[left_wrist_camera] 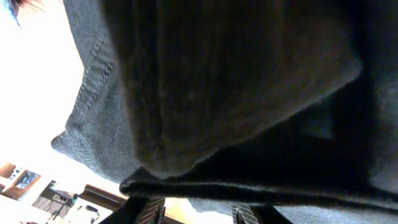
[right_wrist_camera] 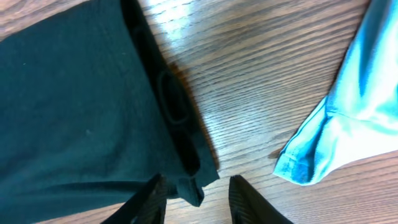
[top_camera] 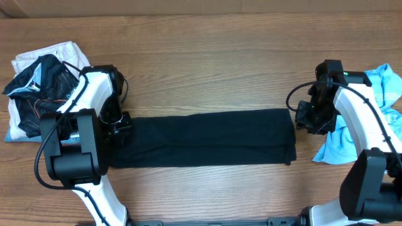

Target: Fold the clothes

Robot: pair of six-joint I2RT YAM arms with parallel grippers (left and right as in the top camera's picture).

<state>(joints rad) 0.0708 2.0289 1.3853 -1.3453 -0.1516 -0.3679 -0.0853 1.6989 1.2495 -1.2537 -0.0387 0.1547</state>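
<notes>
Black garment (top_camera: 207, 138) lying as a long strip across centre frame on the wooden table (top_camera: 207, 56); left gripper (top_camera: 118, 127) at its left end, smothered in cloth, hold impossible to tell; right gripper (top_camera: 309, 118) at its right end, fingers parted above the corner; blue garment (top_camera: 383, 94) far right

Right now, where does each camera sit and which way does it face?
Overhead: above the table, looking down on the black garment; left arm and right arm show.
Left wrist: on the left arm, pressed against black fabric; left fingers at bottom.
Right wrist: on the right arm, looking down at the garment's end and a blue cloth; right fingers at bottom.
Shared: overhead and right wrist both show garment and blue cloth.
</notes>
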